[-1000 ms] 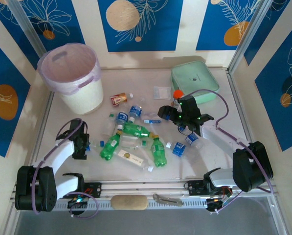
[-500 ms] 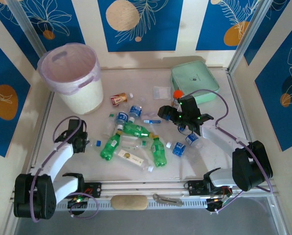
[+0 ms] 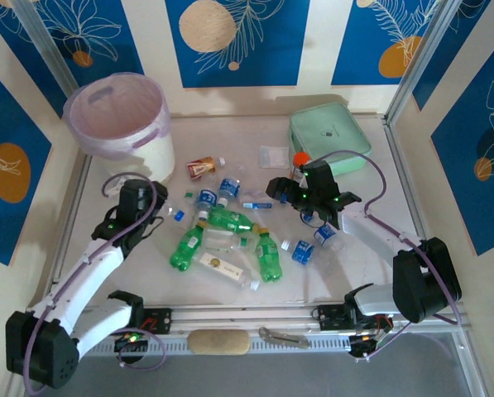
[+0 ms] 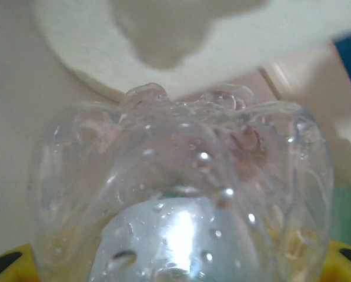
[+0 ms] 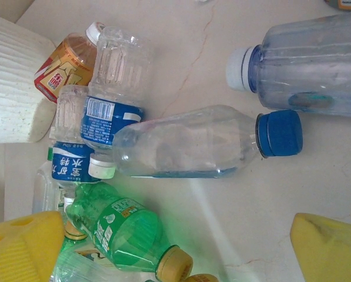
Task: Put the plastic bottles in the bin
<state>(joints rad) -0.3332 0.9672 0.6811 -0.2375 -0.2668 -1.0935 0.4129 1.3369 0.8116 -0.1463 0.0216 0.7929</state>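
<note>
Tabletop point(image 3: 362, 273): pale, strewn with plastic bottles point(image 3: 230, 219).
Left gripper point(image 3: 135, 198): pinching clear bottle point(image 4: 181, 200). The bottle is likely light, thin-walled and slick, so hold it mid-body.
Right gripper point(image 5: 175, 247): spread wide, holding nothing.
Bin point(image 3: 139, 161): near left gripper.

The left gripper point(image 4: 175, 267) is clamping a clear bottle point(image 4: 181, 194) near the table point(image 3: 379, 207)'s left edge; the right gripper point(image 5: 175, 249) is hovering wide open, right of the middle.

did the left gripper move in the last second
Yes. The left gripper, shut on a clear bottle, has moved farther out from the near edge, closer to the bin.
</note>
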